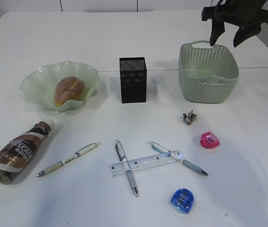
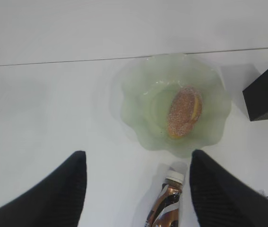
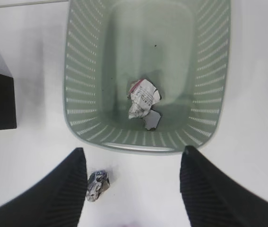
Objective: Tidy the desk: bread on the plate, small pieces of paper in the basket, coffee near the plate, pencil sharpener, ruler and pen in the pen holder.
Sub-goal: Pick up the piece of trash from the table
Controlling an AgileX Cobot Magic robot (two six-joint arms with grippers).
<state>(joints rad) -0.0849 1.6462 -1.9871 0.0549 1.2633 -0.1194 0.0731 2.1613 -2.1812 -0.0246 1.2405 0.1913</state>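
The bread [image 1: 69, 90] lies in the plate [image 1: 34, 80] at the left. The coffee [image 1: 18, 151] lies on its side in front of the plate. The white paper wad [image 3: 143, 101] lies in the basket [image 1: 208, 72]. The grey wad [image 1: 188, 117] lies on the desk in front of the basket. The ruler [image 1: 145, 163] lies across two pens [image 1: 125, 165] at the front, near a pink sharpener [image 1: 210, 140] and a blue sharpener [image 1: 182, 200]. The pen holder [image 1: 133, 79] stands mid-desk. My right gripper [image 1: 225, 41] hangs open and empty above the basket. My left gripper [image 2: 136, 184] is open and empty above the coffee [image 2: 169, 203].
The desk [image 1: 247, 179] has a seam running behind the plate and basket. In the right wrist view the grey wad [image 3: 97, 185] lies beside the left finger of my right gripper [image 3: 134, 189], just outside the basket's near wall [image 3: 138, 142]. The left wrist view shows the plate [image 2: 138, 109] and the pen holder [image 2: 266, 94].
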